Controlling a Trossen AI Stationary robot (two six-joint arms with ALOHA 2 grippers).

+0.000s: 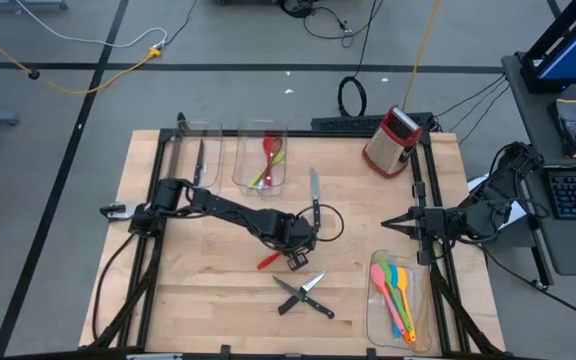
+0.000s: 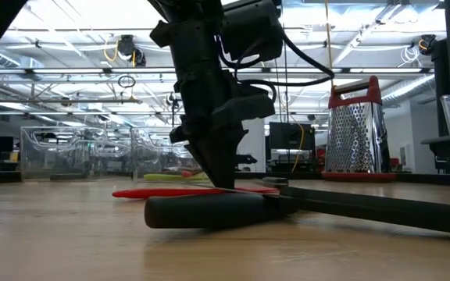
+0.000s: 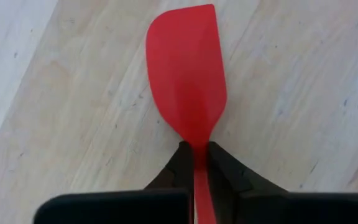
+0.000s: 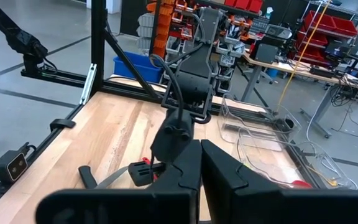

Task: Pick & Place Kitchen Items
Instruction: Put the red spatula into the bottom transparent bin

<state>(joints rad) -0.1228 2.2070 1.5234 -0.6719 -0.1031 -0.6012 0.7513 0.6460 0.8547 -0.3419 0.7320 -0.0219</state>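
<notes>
A red spatula [image 3: 188,81] lies on the wooden table near its middle, seen in the high view as a short red strip [image 1: 267,261]. My left gripper [image 3: 199,146] stands over it, pointing steeply down, shut on it [image 1: 290,252]. Two black-handled knives [image 1: 303,295] lie crossed on the table just nearer the front edge; the handle of one fills the low view's foreground [image 2: 209,211]. A third knife [image 1: 315,190] lies farther back. My right gripper [image 1: 386,224] waits shut, raised at the table's right edge. My left gripper pinches the spatula's thin neck [image 3: 199,163], right behind the broad blade, between its two fingers [image 3: 180,165]. The fingers come from above, pointing steeply down, and lie across the handle. The spatula lies flat on the table [image 2: 180,192], its blade beyond the fingertips.
At the back stand a clear bin holding a knife [image 1: 197,160] and one with red and green utensils [image 1: 265,160]. A third bin at the near right [image 1: 396,295] holds several coloured utensils. A red box grater [image 1: 392,140] stands at the far right.
</notes>
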